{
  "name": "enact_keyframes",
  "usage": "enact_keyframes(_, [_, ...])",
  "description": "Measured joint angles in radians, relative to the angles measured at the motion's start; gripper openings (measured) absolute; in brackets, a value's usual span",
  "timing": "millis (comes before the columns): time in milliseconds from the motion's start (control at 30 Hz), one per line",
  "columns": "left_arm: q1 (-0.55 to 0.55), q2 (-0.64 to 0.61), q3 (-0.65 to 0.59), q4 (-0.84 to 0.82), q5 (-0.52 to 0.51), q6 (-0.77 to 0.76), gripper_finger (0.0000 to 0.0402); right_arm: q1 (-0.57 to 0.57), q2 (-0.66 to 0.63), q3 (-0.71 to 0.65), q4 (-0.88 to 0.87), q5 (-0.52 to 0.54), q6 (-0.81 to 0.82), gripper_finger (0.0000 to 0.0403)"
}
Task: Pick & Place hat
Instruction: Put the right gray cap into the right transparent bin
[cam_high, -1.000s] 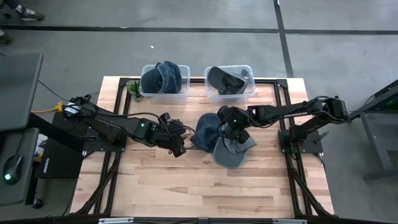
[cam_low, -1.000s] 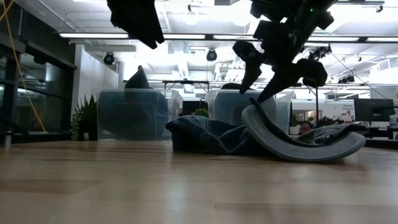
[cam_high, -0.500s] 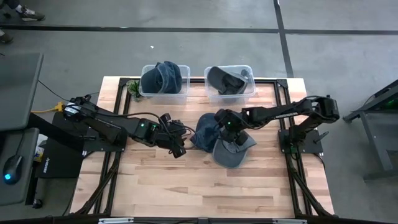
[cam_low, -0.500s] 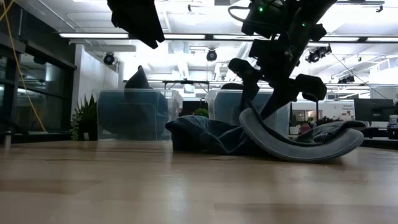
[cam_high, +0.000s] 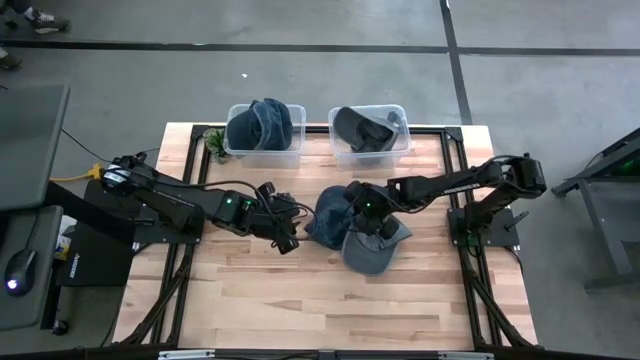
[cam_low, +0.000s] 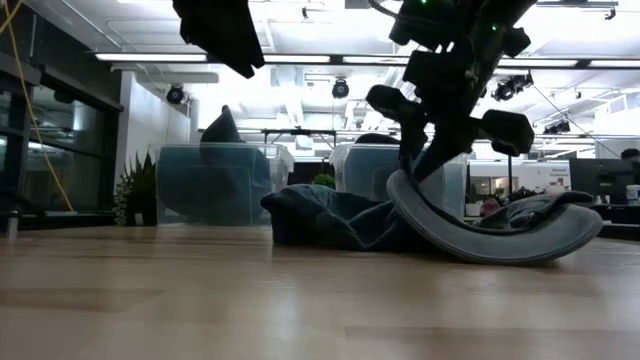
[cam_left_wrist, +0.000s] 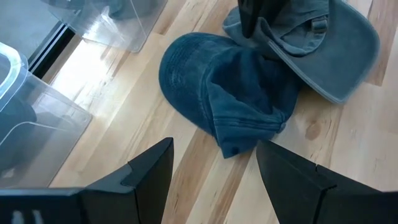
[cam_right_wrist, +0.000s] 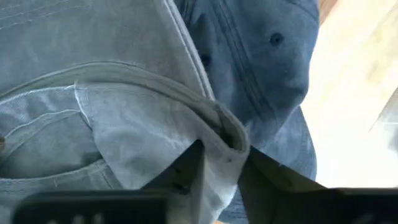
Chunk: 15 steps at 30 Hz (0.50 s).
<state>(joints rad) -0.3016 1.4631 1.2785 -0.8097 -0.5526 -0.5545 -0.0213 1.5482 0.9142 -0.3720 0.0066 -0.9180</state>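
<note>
**Right gripper pinching grey hat's edge at table centre**

Right gripper (cam_high: 372, 224) is down on the grey hat (cam_high: 368, 250), which lies upside down mid-table with its brim towards the front edge. The right wrist view shows the two fingers (cam_right_wrist: 186, 171) straddling a fold of the hat's rim, pressed against the cloth on both sides: a pinch on the grey hat, apparently only just taken. The low view shows the same, gripper (cam_low: 440, 130) coming from above onto the raised back edge of the hat (cam_low: 490, 230).

The blue hat (cam_high: 328, 212) lies touching the grey one on its left side, crumpled, partly overlapped by it. Left gripper (cam_high: 285, 228) hovers just left of the blue hat, jaws spread, holding nothing; the blue hat (cam_left_wrist: 230, 99) sits straight ahead of it.

Two bins at the back edge: left bin (cam_high: 240, 148) has a blue hat in it, right bin (cam_high: 402, 140) a grey one.

Key relation: right bin lies straight behind the held hat, on the right arm's side. Likely next: lift, carry back. Risk: blue hat drags along.
</note>
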Motion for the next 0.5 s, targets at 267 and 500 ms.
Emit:
enact_keyframes(267, [0.0,0.0,0.0,0.001,0.0,0.0,0.0227,0.029,0.0,0.063,-0.044,0.062,0.049,0.0011])
enact_keyframes(500, [0.0,0.0,0.0,0.038,-0.002,0.001,0.0227,0.056,-0.001,0.107,-0.178,0.201,0.107,0.0005])
